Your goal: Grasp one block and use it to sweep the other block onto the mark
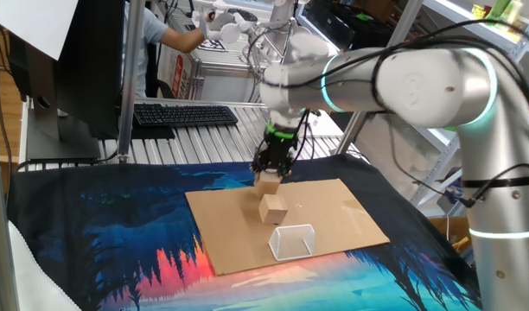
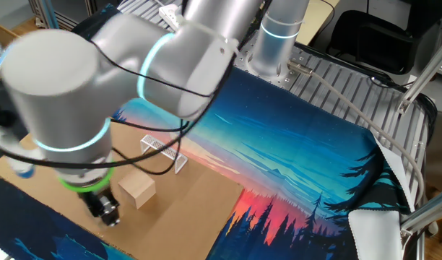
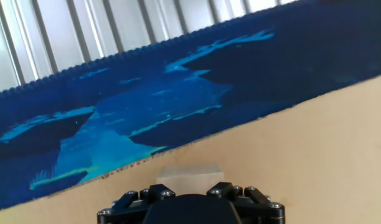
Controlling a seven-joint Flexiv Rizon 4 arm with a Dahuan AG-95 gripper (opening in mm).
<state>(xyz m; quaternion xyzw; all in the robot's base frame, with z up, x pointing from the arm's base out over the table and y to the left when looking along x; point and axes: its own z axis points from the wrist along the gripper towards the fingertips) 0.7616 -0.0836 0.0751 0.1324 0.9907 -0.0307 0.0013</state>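
My gripper (image 1: 270, 170) is at the far edge of the cardboard sheet (image 1: 334, 212) and is shut on a tan wooden block (image 1: 267, 182). In the hand view the pale block (image 3: 189, 174) shows between the jaws, resting low over the cardboard. The other tan block (image 1: 272, 209) lies free on the cardboard just in front of the held one, with a small gap between them. In the other fixed view it (image 2: 137, 189) sits right of the gripper (image 2: 105, 211). The mark, a tiny dark dot, does not show in any view.
A small white mesh goal stands on the cardboard just in front of the free block; it also shows in the other fixed view (image 2: 163, 152). The cardboard lies on a blue patterned cloth (image 1: 100, 233). A keyboard (image 1: 182, 114) sits at the back.
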